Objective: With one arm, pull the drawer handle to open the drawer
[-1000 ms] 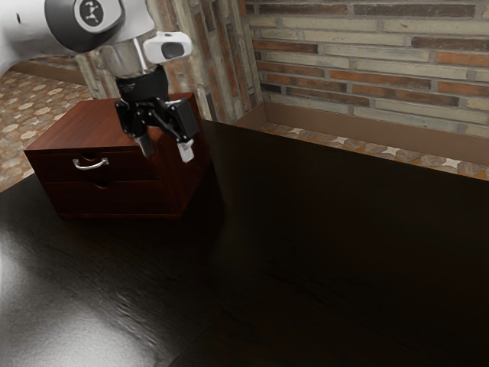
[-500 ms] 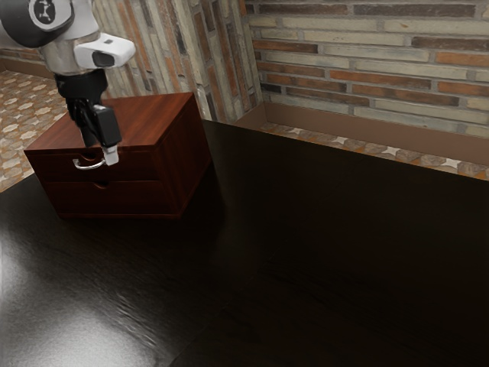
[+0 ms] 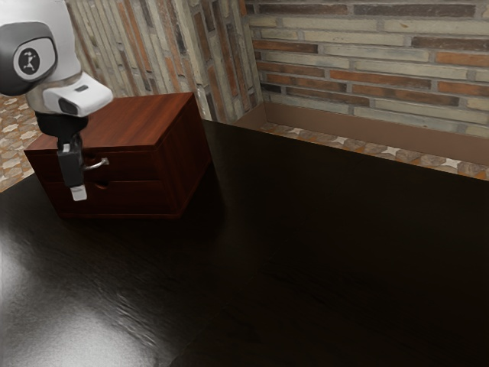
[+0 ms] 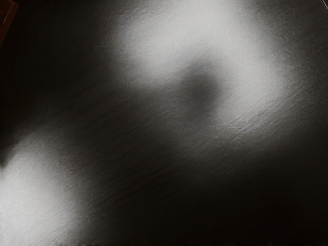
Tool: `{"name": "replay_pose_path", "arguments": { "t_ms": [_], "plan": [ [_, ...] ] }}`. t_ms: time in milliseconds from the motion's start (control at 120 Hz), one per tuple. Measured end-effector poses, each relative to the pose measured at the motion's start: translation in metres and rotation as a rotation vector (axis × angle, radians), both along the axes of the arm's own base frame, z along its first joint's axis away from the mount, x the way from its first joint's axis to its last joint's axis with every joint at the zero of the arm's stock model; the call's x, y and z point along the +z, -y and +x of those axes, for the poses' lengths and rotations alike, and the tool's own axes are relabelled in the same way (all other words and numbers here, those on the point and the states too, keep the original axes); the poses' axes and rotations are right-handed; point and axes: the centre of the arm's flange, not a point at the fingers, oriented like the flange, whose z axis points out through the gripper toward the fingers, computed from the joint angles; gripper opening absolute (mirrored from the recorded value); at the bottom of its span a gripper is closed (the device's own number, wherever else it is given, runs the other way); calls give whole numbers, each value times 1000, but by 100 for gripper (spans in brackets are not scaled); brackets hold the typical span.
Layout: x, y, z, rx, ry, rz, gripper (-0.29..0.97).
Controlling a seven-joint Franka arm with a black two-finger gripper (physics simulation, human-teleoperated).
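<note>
Exterior view: dark wooden table point(image 3: 306, 252) with a small reddish-brown chest point(image 3: 145, 122) of two drawers at its far end, toward the exterior view's left. Behind it, a brick wall point(image 3: 367, 61); beyond the table edge at the exterior view's left, a patterned tile floor point(image 3: 11, 145).

Top drawer point(image 3: 134, 162) flush with the lower drawer point(image 3: 130, 195), not pulled out. Curved silver handle point(image 3: 97, 163) on the top drawer's front, toward the exterior view's left of that front, its left end hidden behind the gripper.

White arm entering from the exterior view's upper left. Black gripper point(image 3: 78, 191) hanging straight down in front of the chest, on the near side of the drawer fronts, just beside the handle and overlapping its left end. White tip lower than the handle, level with the lower drawer front. Contact with the handle not discernible. Seen edge-on, so whether spread or closed cannot be told.

Wrist view: glossy table top point(image 4: 169, 154) directly beneath the hand, dark with pale patches of reflected light.
</note>
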Motion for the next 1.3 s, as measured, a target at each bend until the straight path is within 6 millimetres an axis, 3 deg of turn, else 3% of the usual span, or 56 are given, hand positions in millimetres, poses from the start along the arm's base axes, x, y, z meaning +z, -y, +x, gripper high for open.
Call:
{"name": "replay_pose_path", "arguments": {
  "t_ms": [175,342,542,758,1025,1192,1300],
  "plan": [
    [-10,-60,-21,-42,39,-34,68],
    [-4,-82,-42,-116,95,-53,68],
    [-6,-111,-53,-213,126,-65,68],
    [-12,-167,-73,-252,155,-85,68],
    [-30,-212,-40,-356,207,-92,68],
    [-48,-215,0,-453,207,-89,68],
    [-60,-219,11,-483,201,-84,68]
  ]
}}
